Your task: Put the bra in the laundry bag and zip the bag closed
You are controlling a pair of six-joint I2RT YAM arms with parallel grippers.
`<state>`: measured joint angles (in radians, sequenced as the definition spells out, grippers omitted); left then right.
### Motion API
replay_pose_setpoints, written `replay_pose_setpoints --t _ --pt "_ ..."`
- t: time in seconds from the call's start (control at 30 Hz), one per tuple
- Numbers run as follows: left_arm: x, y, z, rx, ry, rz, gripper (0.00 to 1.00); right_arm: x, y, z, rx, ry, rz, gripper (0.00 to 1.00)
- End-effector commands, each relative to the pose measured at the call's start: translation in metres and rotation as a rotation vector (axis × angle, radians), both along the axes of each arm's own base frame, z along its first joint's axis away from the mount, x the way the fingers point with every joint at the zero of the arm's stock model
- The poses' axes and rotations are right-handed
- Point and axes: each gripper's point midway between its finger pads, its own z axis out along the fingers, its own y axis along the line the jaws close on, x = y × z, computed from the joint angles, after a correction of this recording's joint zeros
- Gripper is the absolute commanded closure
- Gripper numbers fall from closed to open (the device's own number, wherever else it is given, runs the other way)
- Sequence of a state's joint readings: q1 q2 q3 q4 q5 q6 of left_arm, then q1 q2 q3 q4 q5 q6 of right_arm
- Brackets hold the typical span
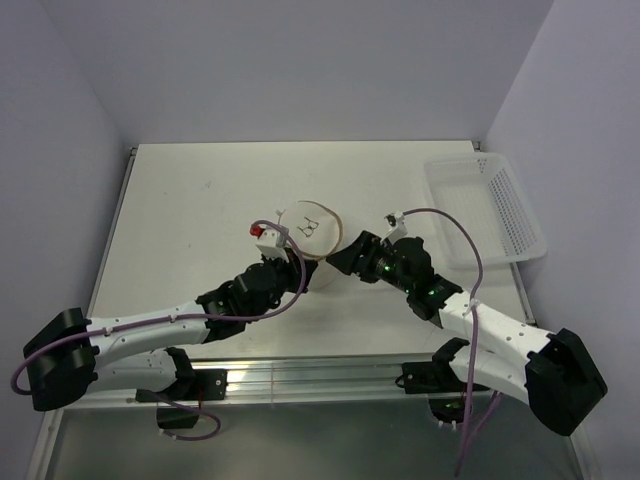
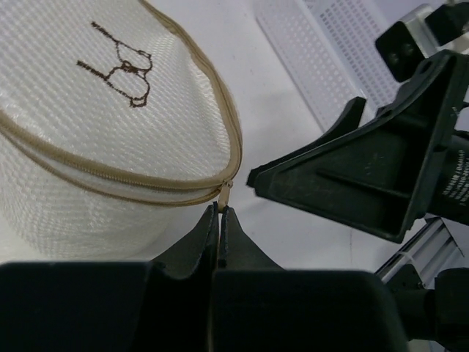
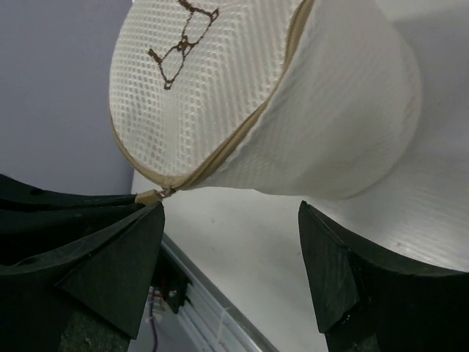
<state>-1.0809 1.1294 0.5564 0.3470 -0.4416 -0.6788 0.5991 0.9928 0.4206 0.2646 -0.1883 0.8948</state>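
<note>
**Zip tab pinched, soft mesh bag on desk**

Found the laundry bag (image 1: 310,228) resting near the middle of the desk (image 1: 180,220), printed round face uppermost and tilted. Saw nothing of the bra; judged it probably inside, behind mesh too dense to read through, but could not confirm. Noted the left end effector (image 2: 219,213) pressed together on the tan zipper pull (image 2: 224,192) at the rim seam, with the zip looking closed along the visible stretch up to that tab. Noted the right end effector (image 3: 231,220) spread wide just beside the bag's side wall, gripping nothing; could not tell whether brushing the mesh. Spotted a white perforated basket (image 1: 485,210) well apart, at the right edge of the desk.

Judged the bag light and soft: thin mesh walls shaped only by the rim piping, likely to cave or slide under any push. Reckoned the small pull tab the right hold for zipping, though thin and easy to lose. Reckoned the tan rim or a pinch of side wall the best brace for the other end effector, to stop so light a bag trailing after the tab.
</note>
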Motion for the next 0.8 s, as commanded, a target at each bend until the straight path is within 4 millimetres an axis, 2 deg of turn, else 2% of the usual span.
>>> replay_pose_setpoints --t 0.0,0.07,0.23,0.3,0.37,0.4,0.5,0.57,0.67,0.73,0.77 --pt "-0.004 -0.025 0.045 -0.147 -0.051 -0.055 1.0 0.006 0.018 0.04 0.13 -0.067 0.017 0.19" --pt "-0.008 -0.027 0.045 -0.145 -0.052 -0.067 1.0 0.009 0.025 0.039 0.148 -0.054 0.029 0.22" --pt "-0.01 -0.025 0.04 -0.132 -0.045 -0.068 1.0 0.016 0.036 0.044 0.195 -0.053 0.033 0.37" --pt "-0.011 -0.022 0.039 -0.12 -0.045 -0.066 1.0 0.017 0.037 0.047 0.197 -0.06 0.028 0.51" --pt "-0.01 -0.018 0.04 -0.113 -0.05 -0.055 1.0 0.021 0.035 0.049 0.198 -0.072 0.008 0.69" --pt "-0.01 -0.016 0.037 -0.102 -0.047 -0.05 1.0 0.022 0.035 0.05 0.195 -0.075 0.003 0.83" --pt "-0.008 -0.009 0.037 -0.085 -0.057 -0.025 1.0 0.026 0.033 0.05 0.182 -0.084 -0.018 0.95" --pt "-0.004 0.002 0.03 -0.043 -0.062 0.015 1.0 0.03 0.027 0.048 0.144 -0.098 -0.045 1.0" --pt "0.001 0.026 0.016 0.034 -0.061 0.096 1.0 0.036 0.016 0.045 0.099 -0.111 -0.069 1.0" --pt "0.003 0.041 0.016 0.039 -0.062 0.128 1.0 0.042 0.007 0.042 0.078 -0.11 -0.088 1.0" --pt "0.003 0.05 0.005 0.069 -0.045 0.15 1.0 0.051 -0.004 0.041 0.069 -0.116 -0.113 1.0"
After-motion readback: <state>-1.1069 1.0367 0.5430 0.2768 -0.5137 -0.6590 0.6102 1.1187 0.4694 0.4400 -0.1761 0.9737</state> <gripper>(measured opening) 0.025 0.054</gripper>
